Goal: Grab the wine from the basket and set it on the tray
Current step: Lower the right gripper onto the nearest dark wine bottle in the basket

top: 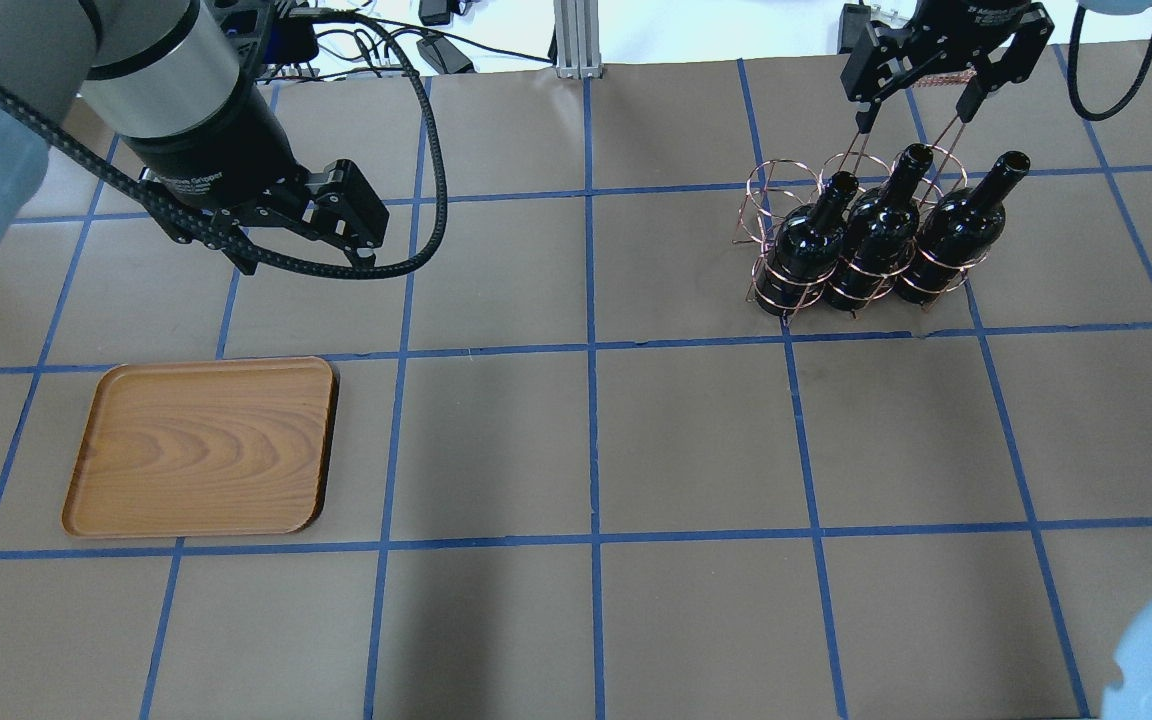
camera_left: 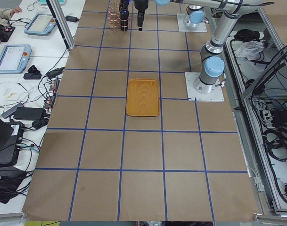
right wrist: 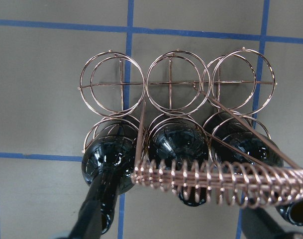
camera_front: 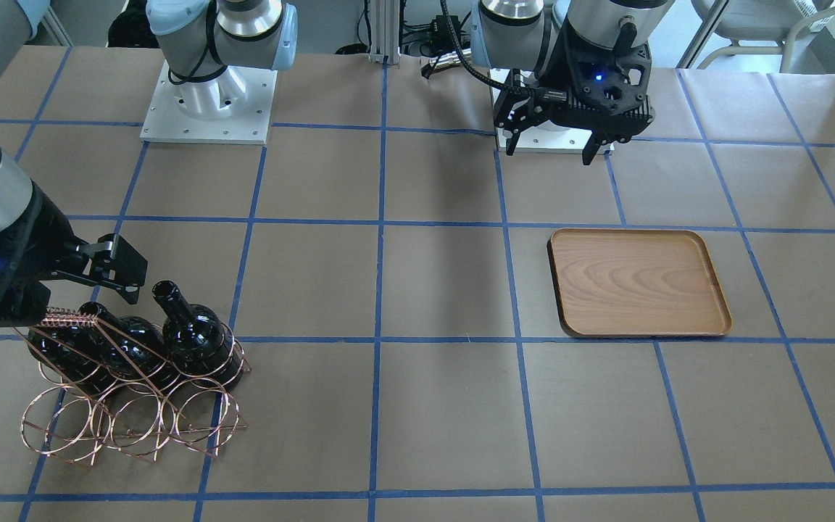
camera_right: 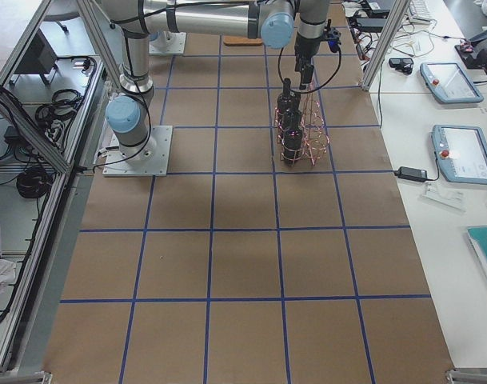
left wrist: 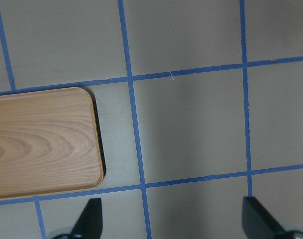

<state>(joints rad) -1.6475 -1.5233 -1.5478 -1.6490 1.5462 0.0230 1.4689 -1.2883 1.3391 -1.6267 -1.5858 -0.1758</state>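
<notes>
Three dark wine bottles [top: 871, 235] stand tilted in the near row of the copper wire basket [top: 781, 180]; they also show in the front-facing view [camera_front: 196, 330] and the right wrist view [right wrist: 178, 144]. My right gripper [top: 921, 105] is open, with the basket's coiled handle bar [right wrist: 216, 181] beside its fingers, and holds nothing. The wooden tray [top: 206, 445] lies bare on the other side of the table. My left gripper [top: 301, 235] is open and empty above the table beyond the tray; its fingertips [left wrist: 91, 219] show at the bottom of the left wrist view, near the tray's corner [left wrist: 42, 142].
The basket's far row of rings [right wrist: 176, 82] holds no bottles. The table is brown paper with a blue tape grid [top: 591, 350]. The arm bases [camera_front: 207, 109] stand at the robot's edge. Operator tables with tablets [camera_right: 459, 152] lie beyond the far edge.
</notes>
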